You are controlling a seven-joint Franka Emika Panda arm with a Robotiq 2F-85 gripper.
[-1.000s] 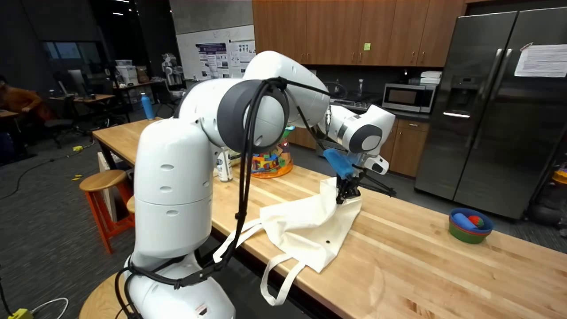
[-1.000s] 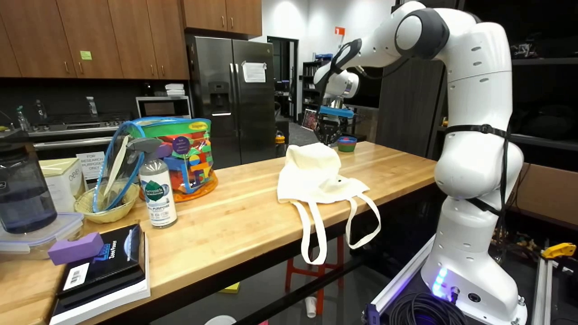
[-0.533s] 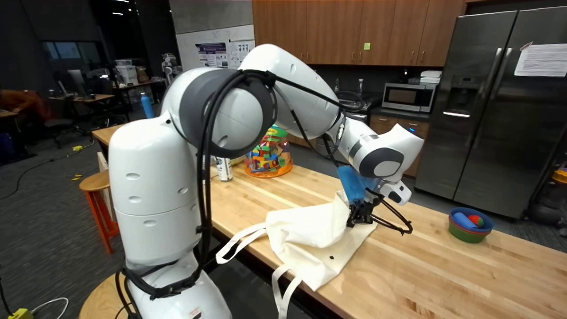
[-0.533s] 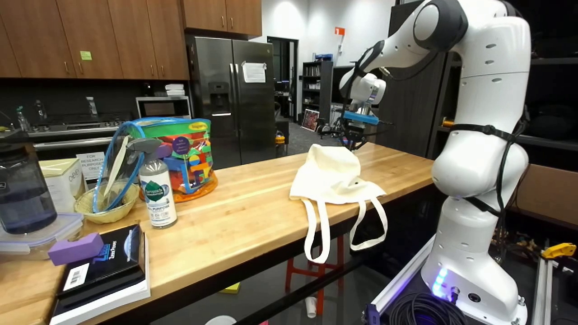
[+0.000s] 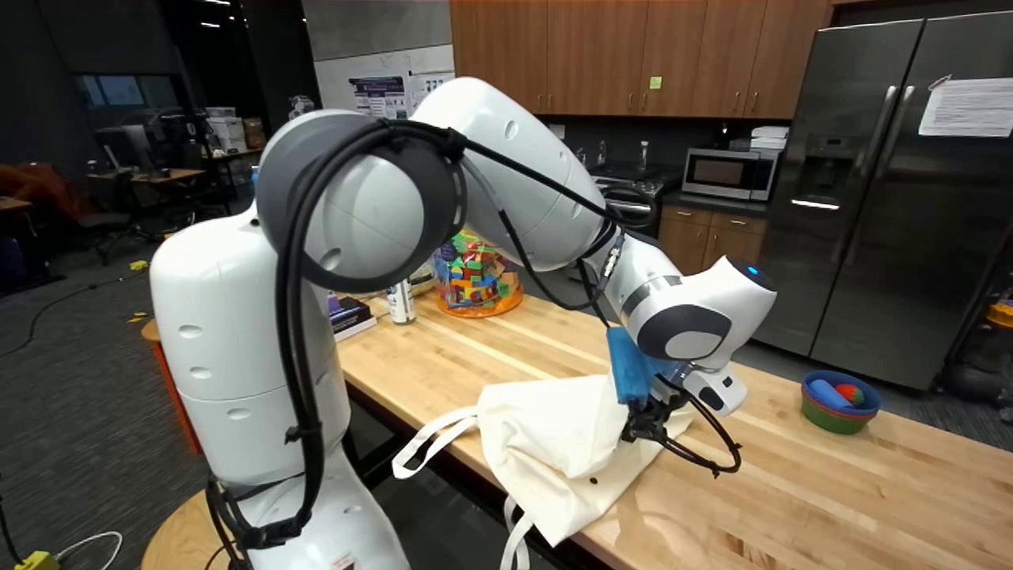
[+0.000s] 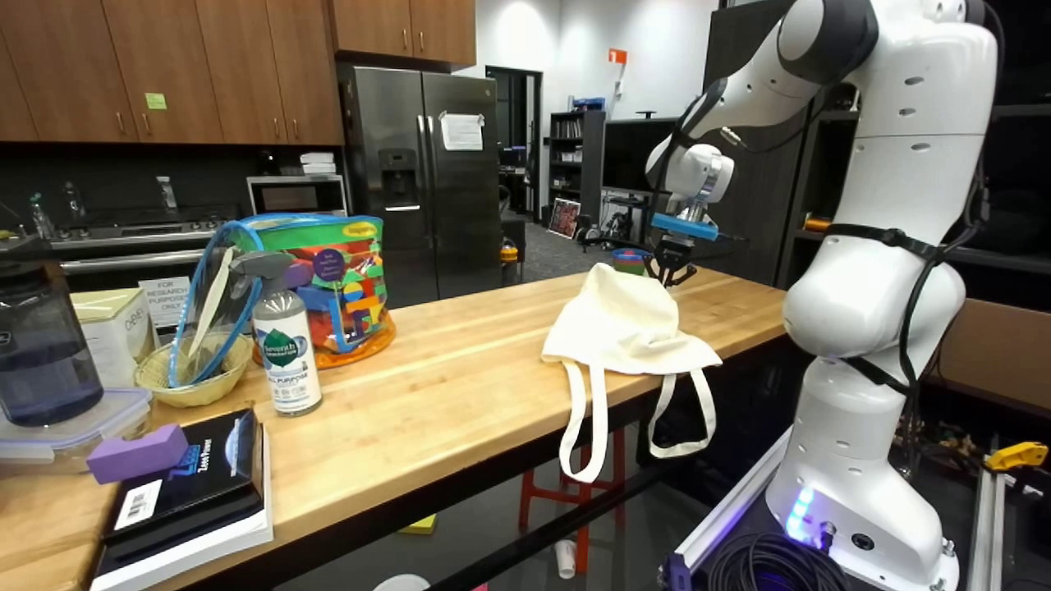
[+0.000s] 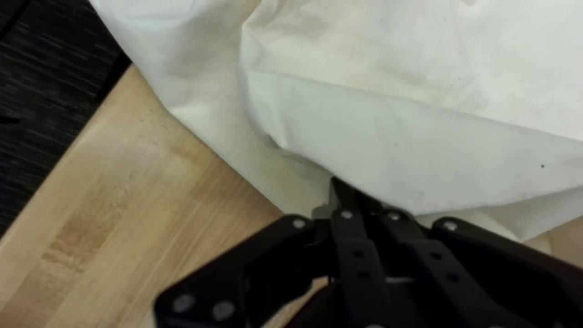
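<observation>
A cream cloth tote bag (image 5: 546, 431) lies crumpled on the wooden table, in both exterior views, its straps (image 6: 595, 427) hanging over the edge. Part of the bag (image 6: 628, 304) stands up in a hump beside my gripper (image 6: 672, 277). In the wrist view the black fingers of the gripper (image 7: 353, 193) are together, their tips hidden beneath a fold of the bag (image 7: 410, 105). The cloth follows the gripper, so it appears pinched in the tips, though the grip itself is covered. The gripper (image 5: 637, 434) is low over the table at the bag's far side.
Stacked bowls (image 5: 839, 419) with a blue and a red item inside stand farther along the table (image 5: 791, 491). Towards the opposite end are a spray bottle (image 6: 287, 361), a bag of toy blocks (image 6: 345, 287), a wicker basket (image 6: 193, 390) and books (image 6: 189, 484) with a purple block (image 6: 139, 453).
The arm has swung along the table towards the bowls' end and nearer the front edge, lowering slightly. The tote bag has slid along with the gripper, which stays shut.
</observation>
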